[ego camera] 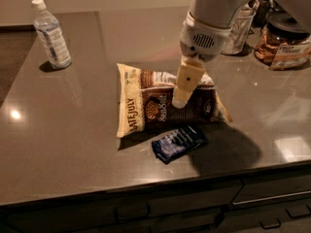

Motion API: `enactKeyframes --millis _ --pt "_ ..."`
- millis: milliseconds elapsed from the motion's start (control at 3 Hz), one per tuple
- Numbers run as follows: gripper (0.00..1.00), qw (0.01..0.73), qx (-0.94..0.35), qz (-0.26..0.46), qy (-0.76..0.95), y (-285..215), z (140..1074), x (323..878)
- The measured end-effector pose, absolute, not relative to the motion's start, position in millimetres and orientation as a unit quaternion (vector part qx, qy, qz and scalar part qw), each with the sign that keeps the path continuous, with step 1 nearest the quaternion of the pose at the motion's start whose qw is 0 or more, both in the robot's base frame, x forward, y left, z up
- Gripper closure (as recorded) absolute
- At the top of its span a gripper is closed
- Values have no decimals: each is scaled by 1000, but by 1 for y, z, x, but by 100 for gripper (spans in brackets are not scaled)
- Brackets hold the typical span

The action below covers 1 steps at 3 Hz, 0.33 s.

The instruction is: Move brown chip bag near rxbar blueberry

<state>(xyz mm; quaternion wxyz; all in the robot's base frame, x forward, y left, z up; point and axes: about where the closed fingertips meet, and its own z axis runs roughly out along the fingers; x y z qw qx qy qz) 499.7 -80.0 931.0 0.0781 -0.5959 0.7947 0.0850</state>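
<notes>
A clear plastic water bottle (50,33) with a white cap stands well to the left of the hand (180,101) and behind it, far enough away that it is unlikely to be hit.

The hand, cream-coloured and hanging from a white arm, points down onto the middle of the large crinkly brown chip bag (146,108) with cream edges. You cannot tell whether the hand is spread or pinching the bag. The bag lies flat on the dark grey table (73,140), directly beneath the hand. The small dark blue rxbar blueberry (177,142) lies just in front of the hand, by the bag's front edge and close to the table's front edge.

From here, any further push toward you could slide the bag into the bar and nudge it off the table. If the hand takes hold of the foil, rising could drag the bag away from the bar again. The slick, puffy foil could also slip or crumple under pressure.

To the right of the hand and behind it stand a clear glass container (240,28) and a dark-lidded jar (286,42) with a pale label. A wide swing of the arm that way could knock them.

The count is one bottle, one chip bag, one hand, one blue bar, one glass container and one jar.
</notes>
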Motion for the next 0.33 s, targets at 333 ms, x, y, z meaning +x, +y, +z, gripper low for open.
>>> enactKeyframes --millis 333 --pt "0 88 -596 83 794 -76 931 505"
